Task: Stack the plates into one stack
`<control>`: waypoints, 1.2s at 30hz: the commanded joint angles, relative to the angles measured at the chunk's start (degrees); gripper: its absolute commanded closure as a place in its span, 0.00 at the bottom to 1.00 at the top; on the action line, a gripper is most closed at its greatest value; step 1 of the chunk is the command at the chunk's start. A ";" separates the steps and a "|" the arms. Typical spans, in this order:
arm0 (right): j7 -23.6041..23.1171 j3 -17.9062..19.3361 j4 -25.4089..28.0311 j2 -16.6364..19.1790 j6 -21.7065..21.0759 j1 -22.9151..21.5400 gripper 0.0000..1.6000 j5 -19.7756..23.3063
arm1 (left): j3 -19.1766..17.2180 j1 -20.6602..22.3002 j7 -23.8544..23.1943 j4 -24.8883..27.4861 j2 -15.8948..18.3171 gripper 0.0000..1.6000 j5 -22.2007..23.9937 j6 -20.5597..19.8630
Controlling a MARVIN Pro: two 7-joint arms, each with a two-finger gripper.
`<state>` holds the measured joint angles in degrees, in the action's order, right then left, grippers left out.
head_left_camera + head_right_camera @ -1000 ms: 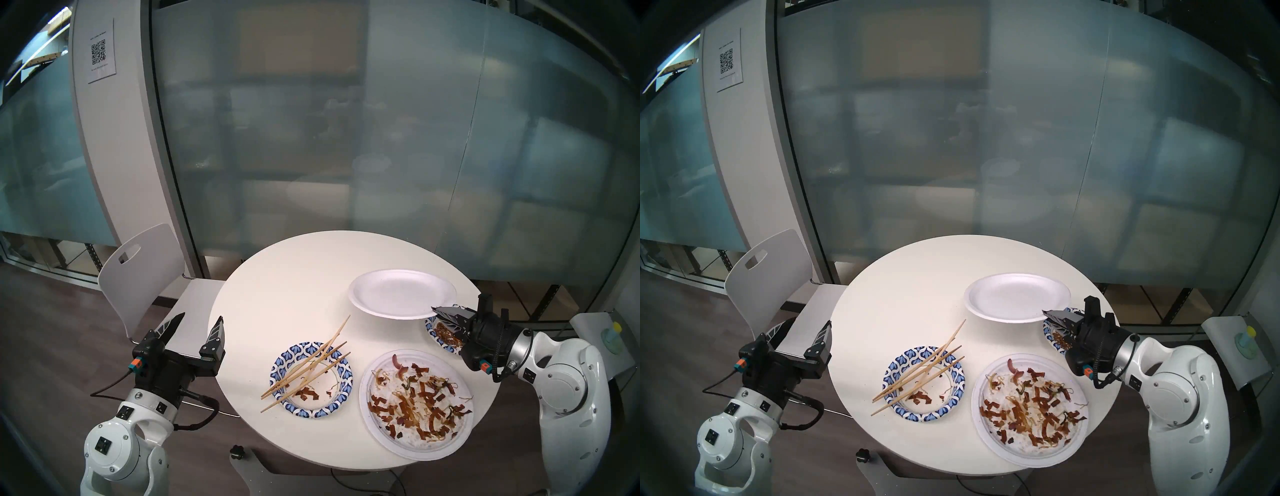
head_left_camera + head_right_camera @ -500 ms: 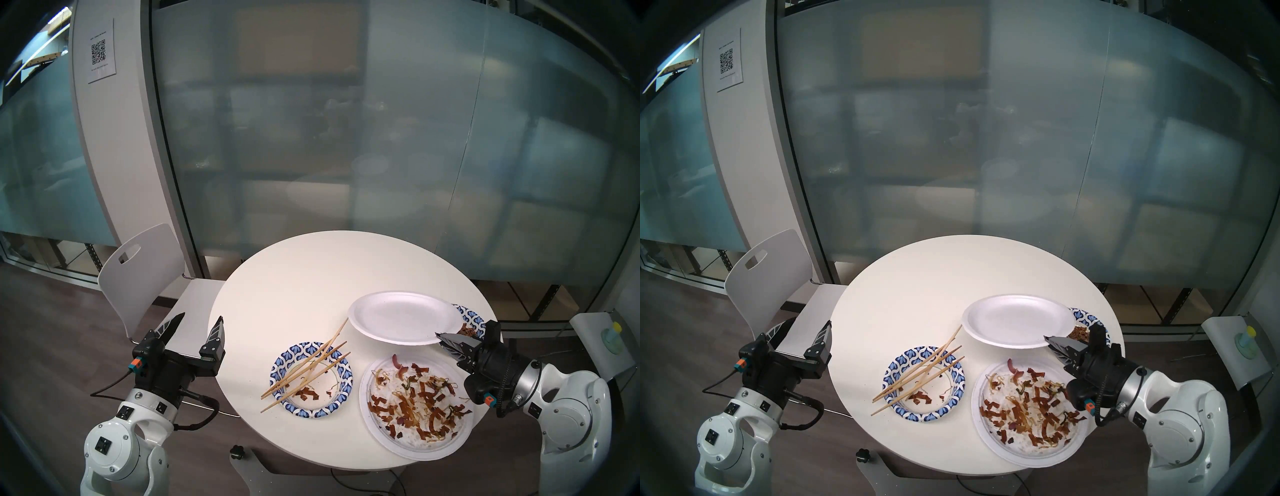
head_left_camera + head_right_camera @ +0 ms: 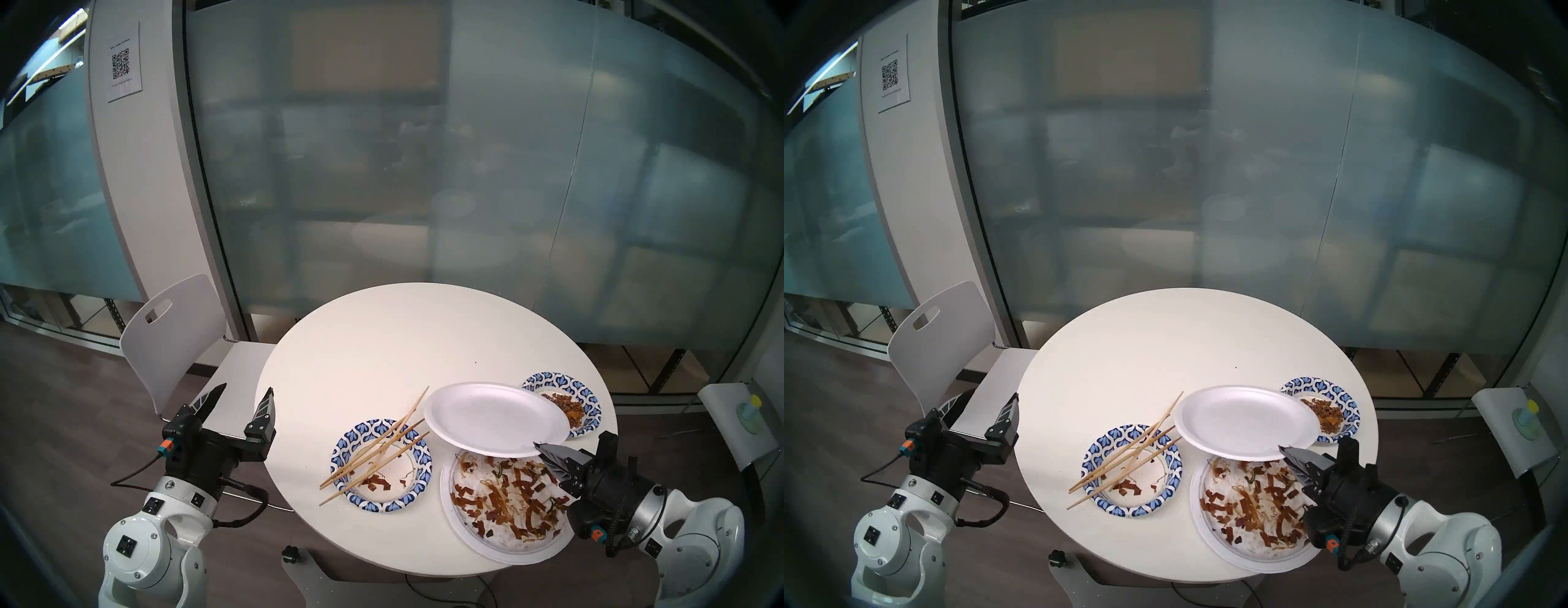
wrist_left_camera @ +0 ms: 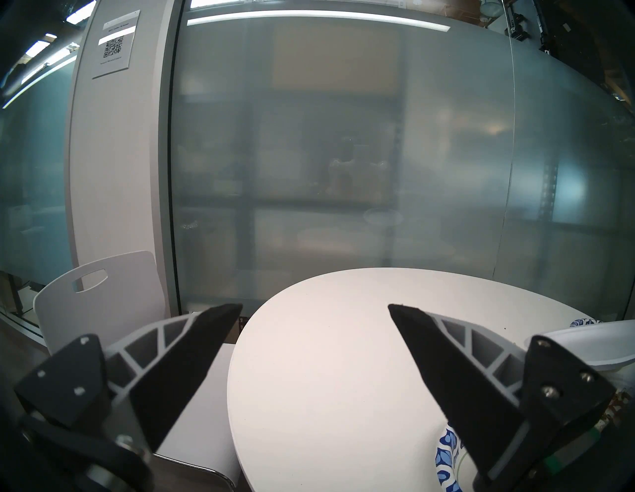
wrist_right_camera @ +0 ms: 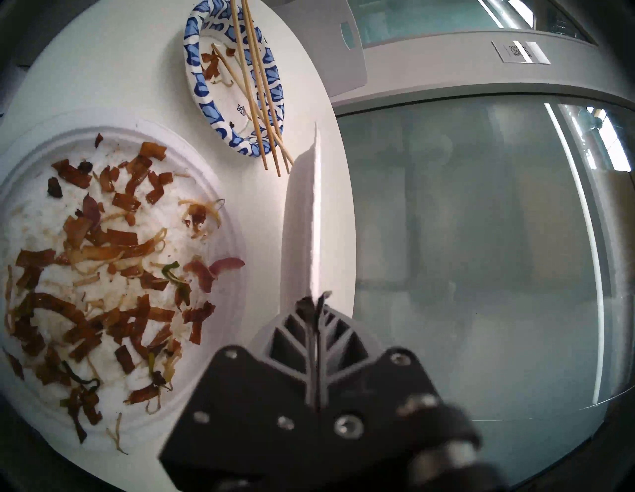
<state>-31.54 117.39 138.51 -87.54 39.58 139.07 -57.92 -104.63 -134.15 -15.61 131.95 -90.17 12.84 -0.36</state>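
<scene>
The right gripper (image 3: 539, 446) is clamped flat on the near right rim of the clean white plate (image 3: 494, 418), carrying it clear of the table; an edge pinch is about the only hold a thin, wide foam disc offers, and it leaves the underside free to land on something.

Under and beyond the gripper spreads the round table (image 3: 373, 348), which bears everything else. Directly below the gripper, and partly beneath the carried plate, lies the soiled white plate (image 3: 500, 530), strewn with brown food scraps. Being the same size, it looks like the intended base, which would explain why the clean one hangs over its far edge.

Farther off to the gripper's left sits the near patterned plate (image 3: 360, 437), blue petals round the rim. Behind the gripper and slightly to its right rests the far patterned plate (image 3: 581, 390), holding a small heap of crumbs; the smaller plates probably go on top later.

The chopsticks (image 3: 377, 446) lie across the near patterned plate, their tips just beside the carried plate's left edge, so that plate cannot be nested until they are dealt with.

The left gripper (image 3: 242, 398) hangs off the table's left side, jaws spread and empty, apparently waiting.
</scene>
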 commanded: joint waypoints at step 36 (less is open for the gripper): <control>26.27 1.78 1.49 -17.57 10.28 20.34 1.00 -14.71 | 0.06 0.03 -0.14 1.18 0.15 0.00 -0.11 0.16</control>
<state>-8.77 119.60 138.79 -102.23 49.52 157.09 -70.51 -104.63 -134.15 -15.61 131.94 -90.17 12.85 -0.36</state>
